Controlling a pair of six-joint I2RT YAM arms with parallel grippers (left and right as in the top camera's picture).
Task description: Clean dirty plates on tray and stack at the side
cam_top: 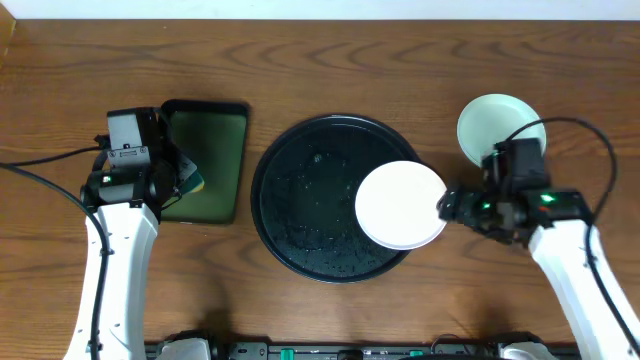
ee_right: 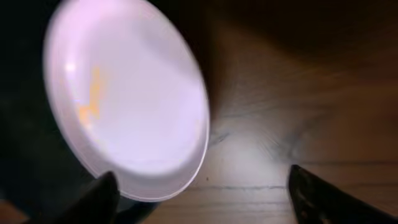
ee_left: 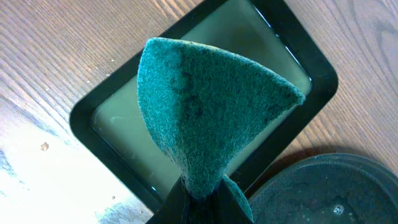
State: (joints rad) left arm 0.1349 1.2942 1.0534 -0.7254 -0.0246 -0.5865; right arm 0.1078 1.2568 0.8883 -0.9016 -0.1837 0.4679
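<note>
1. While the left gripper (ee_left: 202, 205) clamps a sponge (ee_left: 205, 106) over the green tray (ee_left: 81, 118), the white plate (cam_top: 401, 205) (orange-smeared) lies at the black tray's (cam_top: 290, 190) three o'clock.
2. Right gripper (cam_top: 445, 205) gapes beside its rim.
3. Mint plate (cam_top: 490, 120) sits beyond, at one o'clock.

The right gripper (ee_right: 202, 179) has its two dark fingers (ee_right: 102, 198) set wide apart at the bottom of the view, with nothing pinched between them. Ahead of the left finger and just beside its tip, a pale round plate (ee_right: 134, 106) stands tilted, its overexposed face turned toward the camera and carrying a small orange-yellow smear (ee_right: 90, 102). The wooden table (ee_right: 323, 112) lies ahead of the right finger and between the two, while the dark area (ee_right: 18, 155) beyond the left finger is too dim to make out.
</note>
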